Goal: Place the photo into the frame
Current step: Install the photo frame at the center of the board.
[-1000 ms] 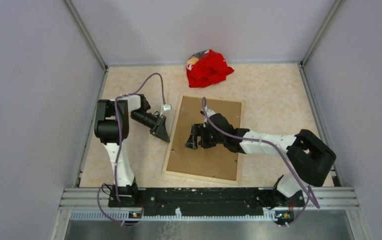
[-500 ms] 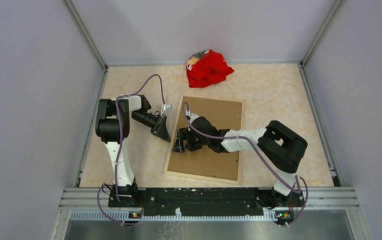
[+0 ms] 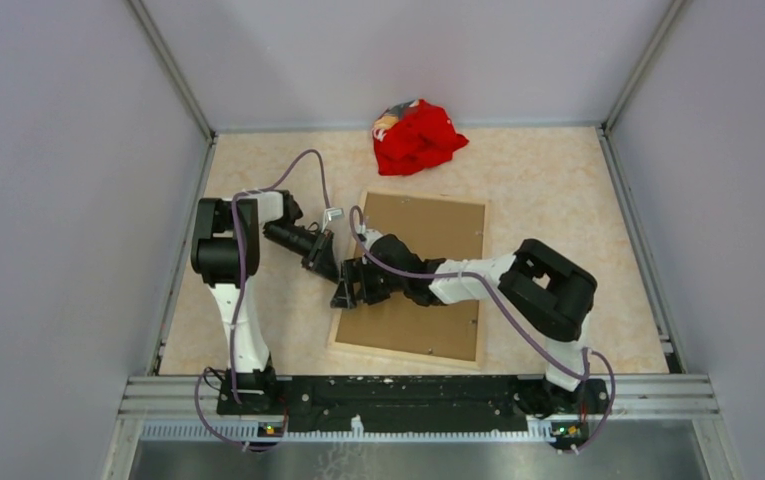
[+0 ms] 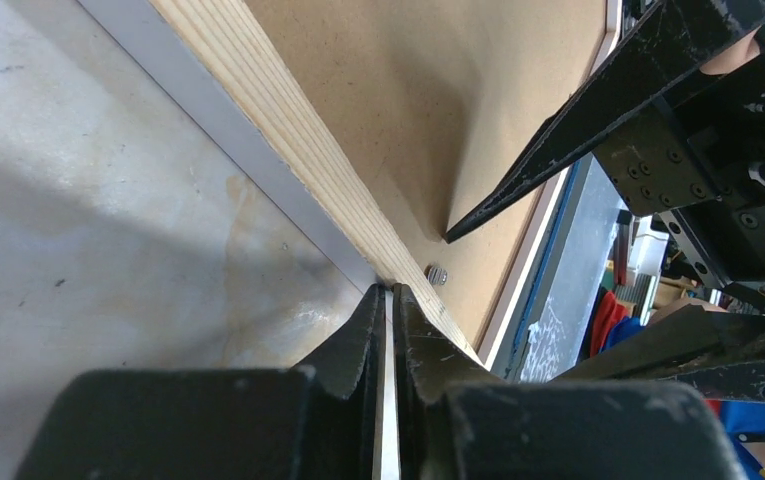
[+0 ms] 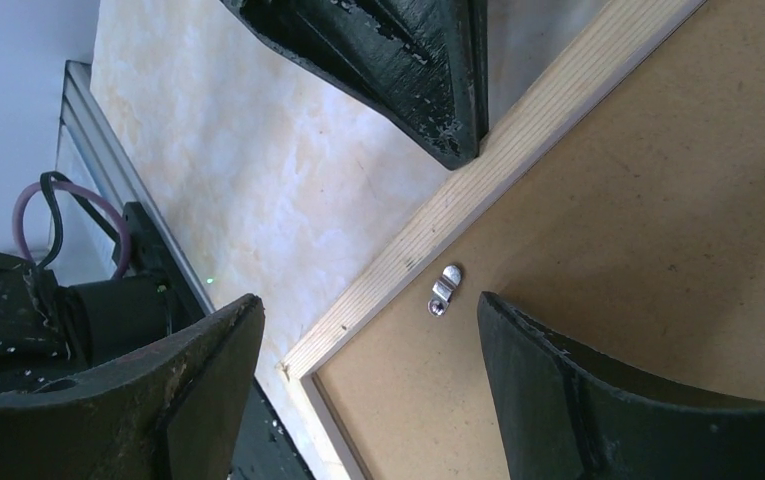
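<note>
The frame [image 3: 403,352] lies face down on the table, its pale wood back edge [image 5: 518,150] around the brown backing board [image 3: 438,230]. The photo is not in view. My left gripper [image 3: 326,268] is shut, and its tips [image 4: 390,290] touch the frame's left outer edge [image 4: 288,150]. My right gripper [image 3: 344,296] is open and empty just above the frame's left side. Its fingers straddle the wood edge and a small metal clip [image 5: 445,288] on the board [image 5: 658,250], close to the right finger. The clip also shows in the left wrist view [image 4: 436,274].
A crumpled red cloth [image 3: 418,135] lies at the back of the table. Grey walls close in the left, right and back. The two grippers are close together at the frame's left edge; the right finger [image 4: 558,130] hangs over the board.
My right gripper has moved left across the backing board to the frame's left edge, staying open. My left gripper has stayed in place at the frame's edge.
</note>
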`<state>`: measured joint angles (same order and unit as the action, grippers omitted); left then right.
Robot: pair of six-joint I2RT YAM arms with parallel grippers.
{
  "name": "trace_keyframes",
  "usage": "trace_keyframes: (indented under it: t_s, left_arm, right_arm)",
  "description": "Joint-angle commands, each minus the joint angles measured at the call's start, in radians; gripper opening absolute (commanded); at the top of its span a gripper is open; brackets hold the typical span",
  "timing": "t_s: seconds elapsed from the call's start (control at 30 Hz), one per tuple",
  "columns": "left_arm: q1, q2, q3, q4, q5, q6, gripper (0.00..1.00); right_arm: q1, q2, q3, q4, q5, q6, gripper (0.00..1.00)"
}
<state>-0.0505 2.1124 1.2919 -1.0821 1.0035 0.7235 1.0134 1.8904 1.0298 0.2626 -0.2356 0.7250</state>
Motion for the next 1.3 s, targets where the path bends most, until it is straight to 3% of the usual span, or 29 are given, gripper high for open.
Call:
trace_keyframes:
  t_s: [0.0, 0.87, 1.27]
  left_arm:
    - [-0.012, -0.012, -0.016, 0.079, -0.012, 0.017, 0.09]
    - [-0.015, -0.043, -0.027, 0.094, -0.039, -0.007, 0.09]
    - [-0.015, -0.052, -0.033, 0.094, -0.041, -0.006, 0.10]
  right_arm:
    - [0.019, 0.018, 0.034, 0.028, -0.019, 0.003, 0.79]
    - [0.037, 0.066, 0.066, 0.019, -0.046, 0.011, 0.78]
    - [0.037, 0.077, 0.119, -0.077, -0.034, -0.087, 0.78]
